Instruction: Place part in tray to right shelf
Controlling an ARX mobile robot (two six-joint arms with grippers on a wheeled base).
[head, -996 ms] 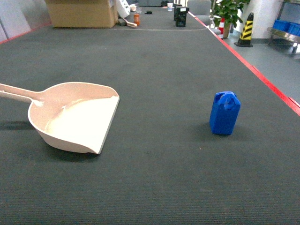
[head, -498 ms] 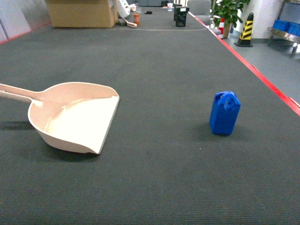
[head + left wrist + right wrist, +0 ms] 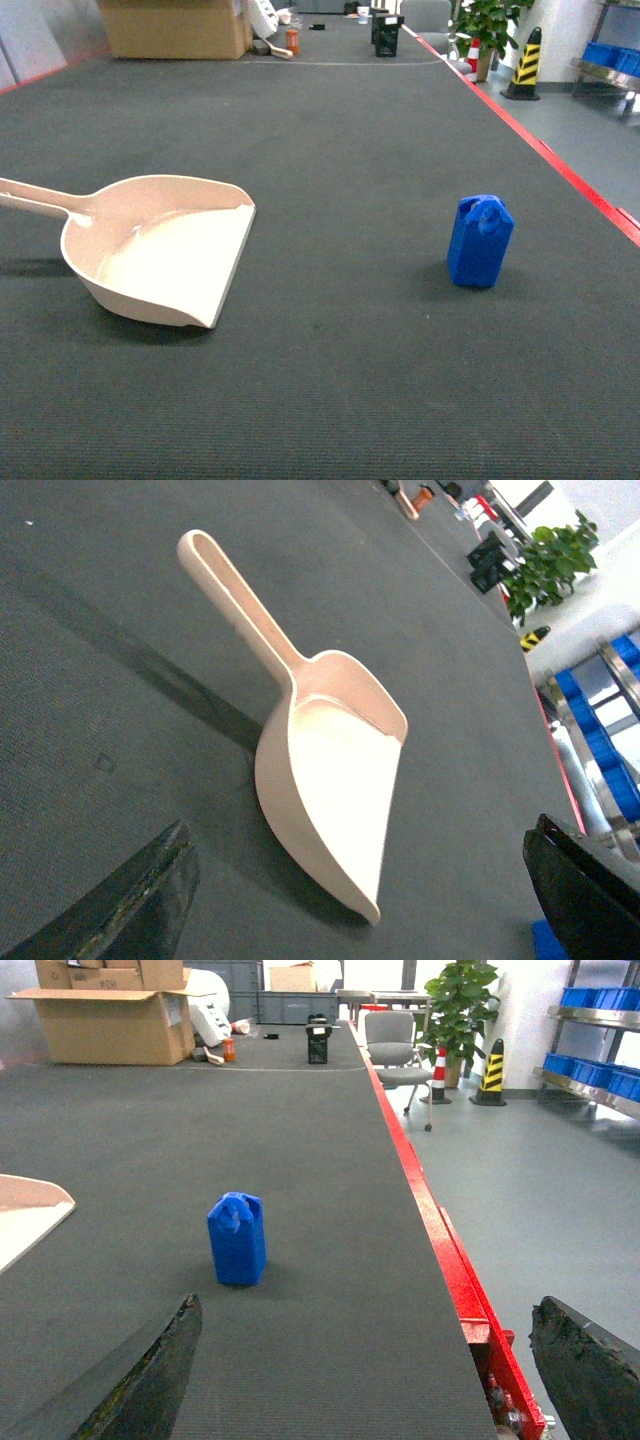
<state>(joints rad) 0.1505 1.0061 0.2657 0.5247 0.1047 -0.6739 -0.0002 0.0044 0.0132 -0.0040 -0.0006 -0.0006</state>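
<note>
The blue part (image 3: 480,242) stands upright on the dark tabletop (image 3: 340,130), toward its right edge, where a red strip (image 3: 560,165) runs along the border. Its tapered top points up. Nothing touches it. The right wrist view shows it (image 3: 238,1239) ahead of the right gripper (image 3: 365,1380), whose two dark fingertips (image 3: 150,1380) sit at the lower corners of that view with a broad gap between them: the jaws are wide and hold nothing.

Well apart from the part, toward the left edge of the tabletop, lies the beige tray (image 3: 150,250), its flat lip facing the part and its long handle running off to the left. It has nothing in it. The left wrist view looks down on the tray (image 3: 330,780) from behind the left gripper (image 3: 360,900); its jaws are wide too, and hold nothing.

A steel shelf (image 3: 595,1070) with blue crates (image 3: 600,998) stands past the tabletop on the right. A cardboard box (image 3: 175,25) sits at the far end, well to the left of a potted plant (image 3: 490,30).
</note>
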